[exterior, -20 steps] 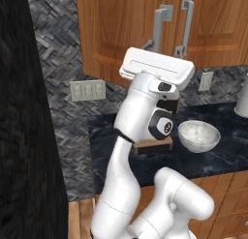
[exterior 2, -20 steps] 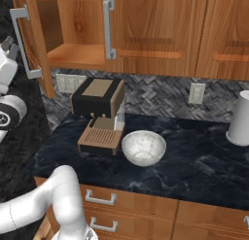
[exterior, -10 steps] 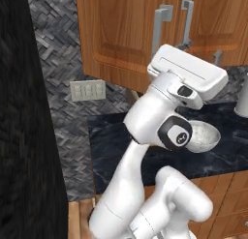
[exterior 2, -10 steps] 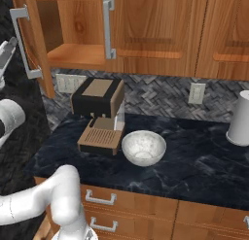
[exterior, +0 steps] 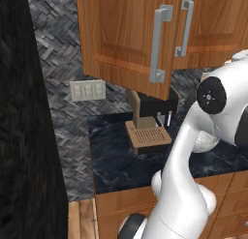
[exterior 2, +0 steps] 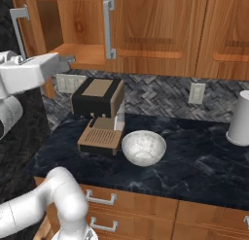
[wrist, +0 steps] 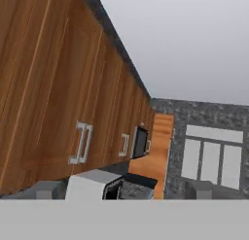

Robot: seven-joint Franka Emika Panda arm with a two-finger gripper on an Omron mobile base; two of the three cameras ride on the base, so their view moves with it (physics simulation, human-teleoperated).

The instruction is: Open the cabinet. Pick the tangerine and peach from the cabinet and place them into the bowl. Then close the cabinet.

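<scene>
Two doors: the cabinet (exterior 2: pixel 146 25) hangs over the counter; its left door (exterior 2: pixel 19 35) is swung out and its right door is closed.
Gripper: the gripper (exterior 2: pixel 67 60) is level with the shelf lip, just beside the open door.
Fingers: the fingers (wrist: pixel 46 189) are spread, with nothing between them.
Shelf: the shelf (exterior 2: pixel 85 52) is lit and reachable. The part in sight is bare wood.
Fruit: I cannot tell where the tangerine and peach lie, so the bowl's load is unconfirmed.
Coffee machine: the coffee machine (exterior 2: pixel 99 112) stands directly under the opening, touching nothing.
Bowl: the bowl (exterior 2: pixel 143 147) sits on the counter just right of the machine, and its interior looks empty.
Risk 1: a wide wrist swing may strike the open door or its handle (exterior 2: pixel 17 30) and slam it.
Risk 2: a blind reach may knock fruit off the shelf onto the machine.
Risk 3: a release over the machine rather than the bowl would miss the target.
</scene>
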